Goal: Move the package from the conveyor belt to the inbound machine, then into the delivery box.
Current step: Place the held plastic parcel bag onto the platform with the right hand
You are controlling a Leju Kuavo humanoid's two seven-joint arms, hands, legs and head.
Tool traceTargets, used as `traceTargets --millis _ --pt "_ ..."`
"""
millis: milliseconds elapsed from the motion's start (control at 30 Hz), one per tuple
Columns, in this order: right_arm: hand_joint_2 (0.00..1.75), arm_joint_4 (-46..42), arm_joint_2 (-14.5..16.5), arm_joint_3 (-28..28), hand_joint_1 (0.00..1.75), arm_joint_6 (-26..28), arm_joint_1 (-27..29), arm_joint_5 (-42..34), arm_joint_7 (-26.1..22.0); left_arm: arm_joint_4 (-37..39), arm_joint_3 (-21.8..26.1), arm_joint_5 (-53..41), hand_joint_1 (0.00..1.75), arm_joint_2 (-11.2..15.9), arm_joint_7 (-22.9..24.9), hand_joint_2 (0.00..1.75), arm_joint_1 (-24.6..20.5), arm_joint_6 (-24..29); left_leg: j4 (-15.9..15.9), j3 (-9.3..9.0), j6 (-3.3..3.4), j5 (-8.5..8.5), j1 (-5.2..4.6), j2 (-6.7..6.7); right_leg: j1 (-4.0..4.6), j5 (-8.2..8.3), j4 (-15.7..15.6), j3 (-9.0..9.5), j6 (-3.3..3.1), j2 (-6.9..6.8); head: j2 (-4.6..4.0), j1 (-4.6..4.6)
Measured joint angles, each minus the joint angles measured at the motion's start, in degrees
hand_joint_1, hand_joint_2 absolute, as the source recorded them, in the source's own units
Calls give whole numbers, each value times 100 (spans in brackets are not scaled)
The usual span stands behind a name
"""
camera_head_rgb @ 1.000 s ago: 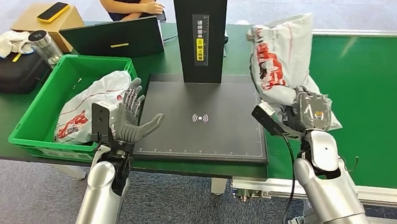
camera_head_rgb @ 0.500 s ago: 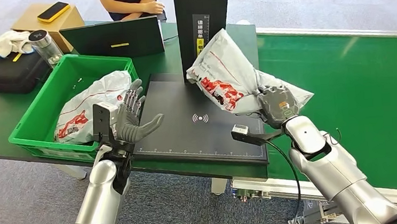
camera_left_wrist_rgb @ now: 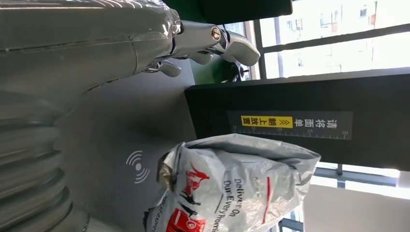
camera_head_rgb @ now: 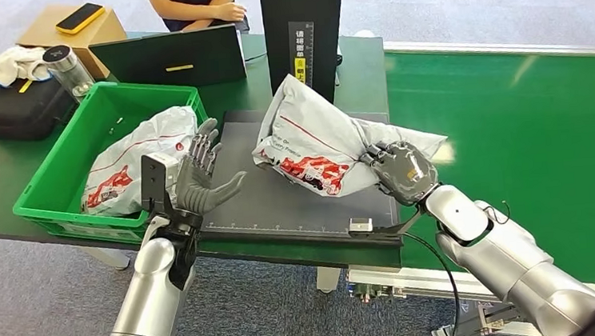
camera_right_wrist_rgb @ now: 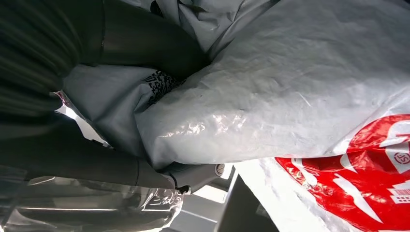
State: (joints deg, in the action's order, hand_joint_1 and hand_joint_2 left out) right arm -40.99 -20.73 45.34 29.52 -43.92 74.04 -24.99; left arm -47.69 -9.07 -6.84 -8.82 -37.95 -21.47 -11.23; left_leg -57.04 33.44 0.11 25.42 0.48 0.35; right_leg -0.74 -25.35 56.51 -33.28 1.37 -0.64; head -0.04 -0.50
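1. The long green conveyor belt (camera_head_rgb: 515, 119) is lying bare on the robot's right, the package already off it.
2. The flat dark grey inbound machine (camera_head_rgb: 281, 201) is taking the package on its scanning plate, below its black upright tower (camera_head_rgb: 305, 47).
3. The green plastic delivery box (camera_head_rgb: 55, 183) is sitting just left, already holding another white bag (camera_head_rgb: 137, 160).
4. The crinkled white plastic package with red print (camera_head_rgb: 316, 142) is resting tilted on the plate, probably for scanning.
5. The right hand (camera_head_rgb: 399, 172) is gripping the package's end.
6. The left hand (camera_head_rgb: 199, 176) is hovering spread, holding nothing, seemingly ready to receive.
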Motion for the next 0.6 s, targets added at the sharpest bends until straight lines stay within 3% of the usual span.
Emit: traceTargets --millis 333,367,433,500,600 --pt "175 861 71 243 170 824 -208 -295 -98 217 -97 99 0 3 -116 175 -120 49 0 0 0 0 0 0 1 0 2 1 0 0 0 -1" --pt "175 964 100 259 159 883 -232 -315 -118 240 -114 109 0 4 -127 175 -130 57 0 0 0 0 0 0 1 0 2 1 0 0 0 0" --pt "175 1133 165 286 72 956 -275 -342 -156 283 -140 119 0 7 -148 175 -149 75 0 1 0 0 1 0 1 0 2 1 0 0 0 0" --pt "175 1230 212 299 0 985 -307 -319 -172 323 -151 138 0 10 -168 175 -169 93 0 1 0 0 1 0 1 0 3 0 0 0 0 0" --pt "175 1251 255 301 0 993 -331 -163 -158 379 -166 173 0 14 -185 175 -200 110 0 1 0 0 1 0 1 0 3 0 0 0 0 0"
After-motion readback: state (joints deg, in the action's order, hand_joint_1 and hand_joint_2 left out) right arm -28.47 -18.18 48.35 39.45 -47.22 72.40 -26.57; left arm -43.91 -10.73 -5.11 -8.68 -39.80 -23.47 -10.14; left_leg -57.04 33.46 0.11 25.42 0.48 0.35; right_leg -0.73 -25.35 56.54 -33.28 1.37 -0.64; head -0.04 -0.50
